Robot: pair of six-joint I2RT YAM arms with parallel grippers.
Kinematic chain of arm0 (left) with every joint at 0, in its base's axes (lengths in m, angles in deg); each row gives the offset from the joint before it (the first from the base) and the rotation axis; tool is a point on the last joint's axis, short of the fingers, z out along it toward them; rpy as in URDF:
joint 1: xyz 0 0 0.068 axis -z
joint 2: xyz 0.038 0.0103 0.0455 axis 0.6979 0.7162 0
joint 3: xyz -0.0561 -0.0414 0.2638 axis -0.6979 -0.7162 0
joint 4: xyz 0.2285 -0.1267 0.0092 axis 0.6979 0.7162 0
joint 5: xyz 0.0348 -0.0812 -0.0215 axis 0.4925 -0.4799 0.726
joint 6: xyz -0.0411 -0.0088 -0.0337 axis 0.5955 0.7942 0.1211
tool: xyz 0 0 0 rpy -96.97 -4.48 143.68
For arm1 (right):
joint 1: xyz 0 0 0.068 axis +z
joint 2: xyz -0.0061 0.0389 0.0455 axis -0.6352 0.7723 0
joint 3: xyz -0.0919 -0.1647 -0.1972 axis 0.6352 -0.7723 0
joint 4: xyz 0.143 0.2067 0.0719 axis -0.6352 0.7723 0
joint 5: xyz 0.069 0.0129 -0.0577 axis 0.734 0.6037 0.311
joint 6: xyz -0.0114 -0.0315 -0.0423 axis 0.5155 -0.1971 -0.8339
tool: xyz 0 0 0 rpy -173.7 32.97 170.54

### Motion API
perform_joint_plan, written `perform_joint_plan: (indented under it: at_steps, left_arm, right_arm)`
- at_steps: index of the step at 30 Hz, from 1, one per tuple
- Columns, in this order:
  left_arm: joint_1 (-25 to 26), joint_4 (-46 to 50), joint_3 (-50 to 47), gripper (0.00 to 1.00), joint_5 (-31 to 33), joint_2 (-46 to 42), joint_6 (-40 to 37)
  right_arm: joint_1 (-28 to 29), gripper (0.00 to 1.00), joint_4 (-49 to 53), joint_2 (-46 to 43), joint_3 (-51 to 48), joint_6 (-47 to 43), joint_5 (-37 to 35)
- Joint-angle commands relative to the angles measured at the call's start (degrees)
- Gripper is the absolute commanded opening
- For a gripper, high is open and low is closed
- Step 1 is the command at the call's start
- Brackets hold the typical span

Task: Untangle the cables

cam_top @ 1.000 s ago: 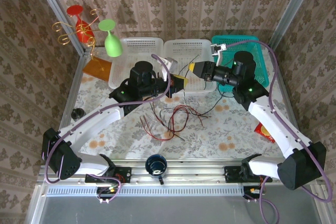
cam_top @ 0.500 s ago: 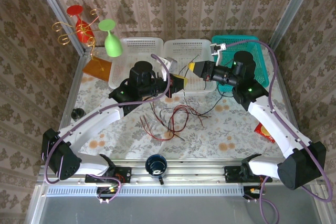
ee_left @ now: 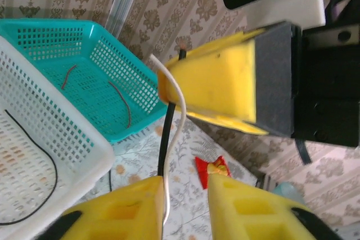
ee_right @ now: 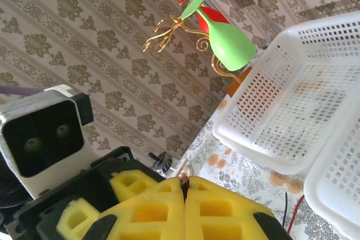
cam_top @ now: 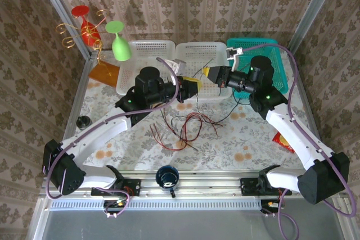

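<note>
The left fingers (ee_left: 149,203) have just parted. They were shut a second ago and now stand a narrow way apart. The black cable (ee_left: 164,139) runs loose through the gap, with a white strand (ee_left: 179,99) beside it. Seen from above, the left arm has also risen a touch, and its tip hangs over the front rim of the white basket (ee_left: 84,155).

The right fingers (ee_right: 188,200) have just closed together, with a wire end poking out at their seam. In the left wrist view the black cable comes straight out of their tip, so they hold it.

The other cables (cam_top: 183,127) lie in a crossed heap of red and black loops on the middle of the counter (cam_top: 112,139), just in front of the white basket. One black length already lies in that basket, and two red ones lie in the teal basket (ee_left: 56,26) at the far right corner.

This looks like a handover. With the left grip let go, the black cable hangs from the right side alone and can probably go to a basket. I cannot tell whether its lower end still trails in the heap. If it does, a quick pull may drag the loops along. Most of the sorting is still to do.
</note>
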State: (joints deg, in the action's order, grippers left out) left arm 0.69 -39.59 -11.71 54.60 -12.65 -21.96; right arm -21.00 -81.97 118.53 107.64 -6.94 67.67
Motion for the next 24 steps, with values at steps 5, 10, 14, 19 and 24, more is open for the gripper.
perform_joint_plan:
  at_steps: [5,10,14,19,24]
  left_arm:
    - [-0.25,-4.88,0.89,0.23,-0.5,0.48,1.59]
    - [-0.29,-4.6,1.92,0.33,-0.17,1.31,0.95]
    - [-0.3,-4.6,2.46,0.35,0.47,1.48,0.36]
    - [0.05,-1.97,4.69,0.34,0.25,2.69,-1.31]
    - [0.91,-0.15,6.22,0.39,1.44,3.32,-3.39]
  right_arm:
    - [0.26,0.0,0.26,-0.69,-0.01,-1.01,0.77]
    - [0.23,0.0,0.09,-0.61,-0.34,-0.75,0.9]
    - [0.28,0.0,0.08,-0.34,-0.25,-0.43,1.07]
    - [0.43,0.0,-0.14,0.09,-0.06,-0.04,1.6]
    - [0.38,0.0,0.96,0.18,0.3,-0.48,0.94]
